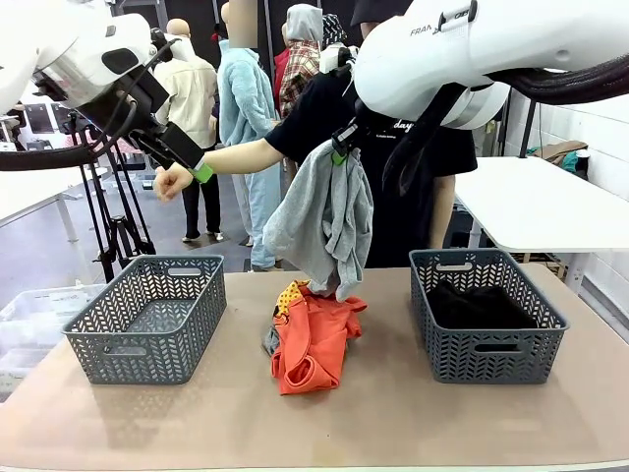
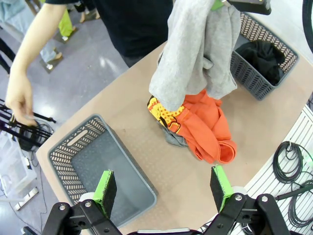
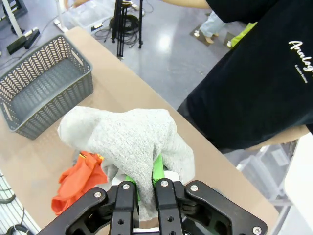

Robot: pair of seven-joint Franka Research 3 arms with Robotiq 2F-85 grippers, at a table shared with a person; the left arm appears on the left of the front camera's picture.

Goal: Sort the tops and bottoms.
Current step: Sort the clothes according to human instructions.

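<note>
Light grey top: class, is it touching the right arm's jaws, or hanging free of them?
Touching. The right wrist view shows the jaws shut on the light grey top, with its cloth pinched between the green pads.

1. Light grey cloth garment (image 1: 324, 221): soft, matt knit, faintly flecked.
2. Orange cloth T-shirt with yellow dotted print (image 1: 313, 344): matt, smooth weave, creased.
3. Plain black cloth garment (image 1: 479, 307): soft, matt.
4. Left grey plastic basket (image 1: 147, 320) and right grey plastic basket (image 1: 486, 354): dull sheen, walls pierced in a herringbone lattice.
5. Tan table top (image 1: 413, 423): smooth, matt.
6. White right arm casing (image 1: 423, 44): smooth, glossy.
</note>
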